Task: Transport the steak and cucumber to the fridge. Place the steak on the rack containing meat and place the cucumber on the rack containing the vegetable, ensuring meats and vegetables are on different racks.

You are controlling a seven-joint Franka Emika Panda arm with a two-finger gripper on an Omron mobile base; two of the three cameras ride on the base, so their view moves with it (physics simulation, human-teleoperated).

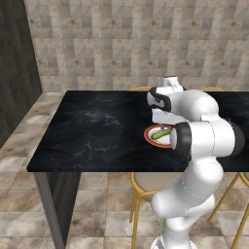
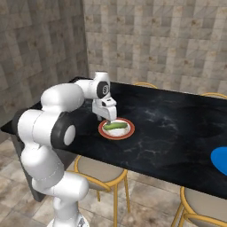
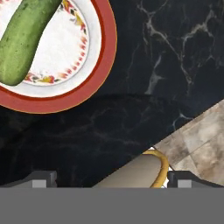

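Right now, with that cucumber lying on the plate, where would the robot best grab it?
Probably around its middle, coming straight down from above. The cucumber lies flat on the plate, a smooth thick cylinder, so the open gripper could close across its narrow width, fingers on either side of its length.

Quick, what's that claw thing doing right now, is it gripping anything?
Gripper: jaws wide open, holding nothing; the cucumber lies untouched on its red-rimmed plate.

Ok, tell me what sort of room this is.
Probably a kitchen or dining area: a black marble counter with yellow-framed chairs tucked under it, a tiled stone wall, and a cucumber lying on a red-rimmed plate.
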